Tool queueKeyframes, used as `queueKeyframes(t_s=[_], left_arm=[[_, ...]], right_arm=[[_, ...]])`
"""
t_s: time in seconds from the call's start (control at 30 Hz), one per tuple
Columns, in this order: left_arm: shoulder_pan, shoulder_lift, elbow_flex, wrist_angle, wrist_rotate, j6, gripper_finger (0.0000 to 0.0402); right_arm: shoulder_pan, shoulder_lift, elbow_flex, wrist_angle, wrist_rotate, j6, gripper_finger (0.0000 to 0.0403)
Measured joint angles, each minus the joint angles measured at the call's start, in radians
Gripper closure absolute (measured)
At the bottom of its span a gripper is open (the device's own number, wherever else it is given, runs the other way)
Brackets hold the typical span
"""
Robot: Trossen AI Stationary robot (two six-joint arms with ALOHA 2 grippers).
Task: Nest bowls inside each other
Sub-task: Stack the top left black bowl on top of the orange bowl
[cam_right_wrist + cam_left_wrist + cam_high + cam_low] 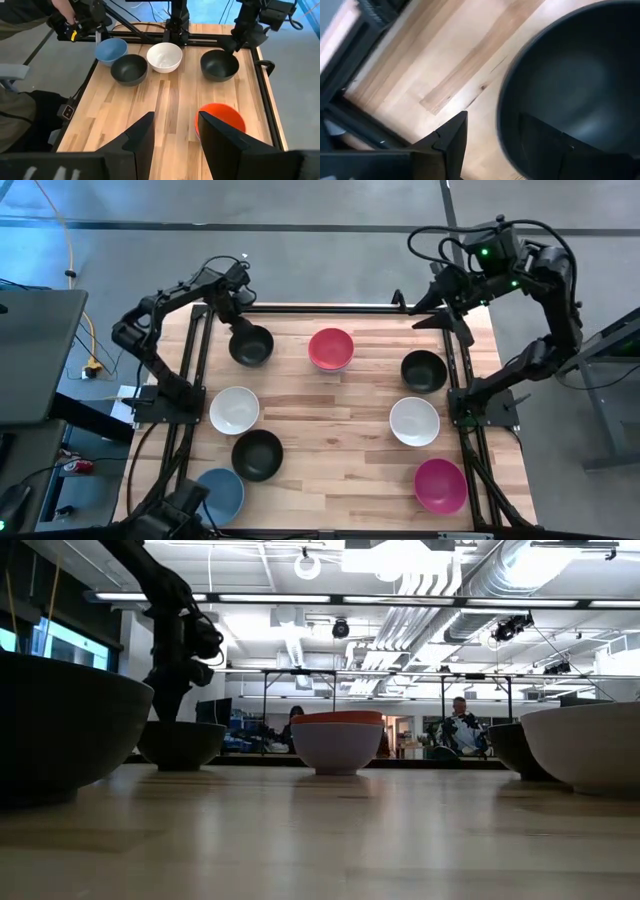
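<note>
Several bowls sit upright on the wooden table, each on its base. In the high view a black bowl [250, 345] is far left, a red one [331, 348] far centre and a black one [423, 371] to the right. Two white bowls [234, 410] [414, 421], another black [257, 455], a light blue [220, 495] and a magenta [440, 486] lie nearer. A lavender bowl shows under the red one. My left gripper [493, 116] is open and straddles the far-left black bowl's rim [502, 120], one finger [452, 137] outside and one [545, 142] inside. My right gripper [175, 120] is open, raised over the far right corner.
Dark metal frame rails [195, 370] [455, 370] run along the table's left and right sides, and another [330, 308] runs along the far edge. Bare wood lies in the table's middle [330, 420]. People sit in the room beyond [460, 730].
</note>
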Motion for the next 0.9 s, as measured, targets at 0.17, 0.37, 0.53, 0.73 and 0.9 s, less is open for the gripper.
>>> queueKeyframes(t_s=[0.17,0.37,0.53,0.73,0.9], left_arm=[[-0.021,0.024,0.0,0.022,0.003,0.0,0.0238],[-0.026,0.043,0.0,0.024,0.003,-0.002,0.024],[-0.026,0.048,0.0,0.024,0.003,-0.011,0.0276],[-0.024,0.048,0.0,0.024,0.003,-0.01,0.0383],[-0.024,0.048,0.0,0.024,0.004,-0.011,0.039]], right_arm=[[0.0,0.0,0.0,0.0,-0.003,0.0,0.0259],[0.0,0.0,0.0,0.0,-0.003,0.0,0.0259],[0.0,0.0,0.0,0.0,-0.003,0.0,0.0259],[0.0,0.0,0.0,0.0,-0.004,0.0,0.0259],[0.0,0.0,0.0,0.0,-0.004,0.0,0.0259]])
